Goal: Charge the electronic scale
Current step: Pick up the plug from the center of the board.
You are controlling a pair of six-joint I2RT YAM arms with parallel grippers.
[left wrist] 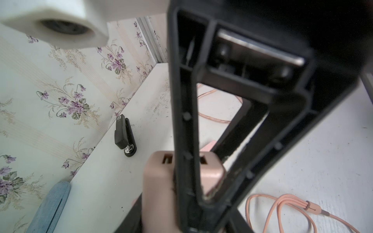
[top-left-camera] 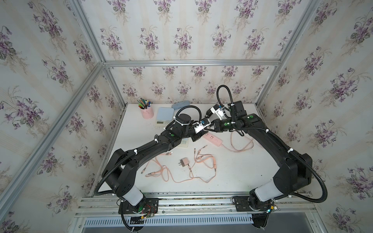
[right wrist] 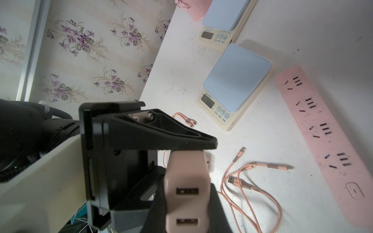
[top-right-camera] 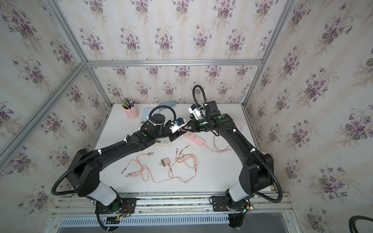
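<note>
A robot lab cell dressed up as a home: an aluminium frame [top-left-camera: 191, 63] carries panels of flowered wallpaper [top-left-camera: 181, 36], and two black robot arms [top-left-camera: 153, 147] are bolted to a metal rail [top-left-camera: 191, 202] at the edge of a white table [top-left-camera: 242, 171] bearing a pen cup [top-left-camera: 147, 114] and a power strip [top-left-camera: 212, 138].

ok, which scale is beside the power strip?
The front scale, alongside the pink power strip; the other scale sits farther back by the pink cup.

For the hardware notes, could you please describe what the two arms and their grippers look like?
The left arm and right arm are matte black with pale grey base sleeves, round green markers and black corrugated conduits fastened by white clips. The left gripper and right gripper have black, hollow triangular fingers, each beside a white camera housing.
</note>
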